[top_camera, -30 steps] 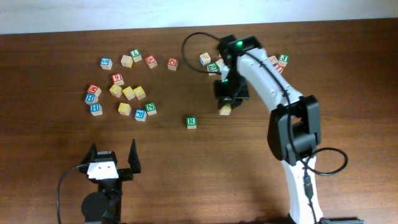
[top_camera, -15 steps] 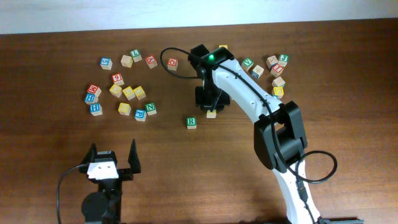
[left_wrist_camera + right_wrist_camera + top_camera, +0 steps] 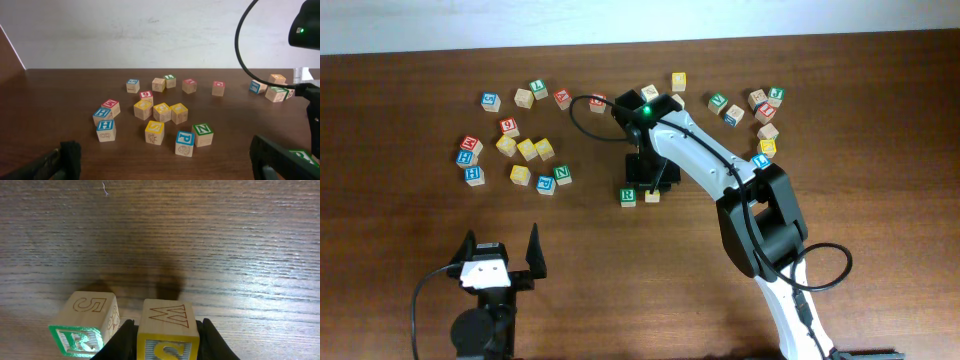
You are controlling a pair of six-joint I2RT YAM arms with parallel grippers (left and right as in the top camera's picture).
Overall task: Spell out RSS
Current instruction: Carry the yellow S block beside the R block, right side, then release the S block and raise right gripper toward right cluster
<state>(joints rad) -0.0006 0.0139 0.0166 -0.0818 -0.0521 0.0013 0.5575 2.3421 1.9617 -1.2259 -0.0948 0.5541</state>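
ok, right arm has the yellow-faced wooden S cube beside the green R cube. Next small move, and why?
Probably ease the right gripper straight down until its load seats. It clamps the yellow-faced wooden S cube just right of the green-bordered wooden R cube, small gap, faces roughly in line; I can't tell whether it touches the table yet.

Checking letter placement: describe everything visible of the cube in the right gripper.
The S cube is pale wood, an outlined W engraved on one side, an S on its yellow face. The right gripper is shut on it from two opposite sides. It stands upright beside the R cube, a narrow gap between; whether it rests on the table is unclear.
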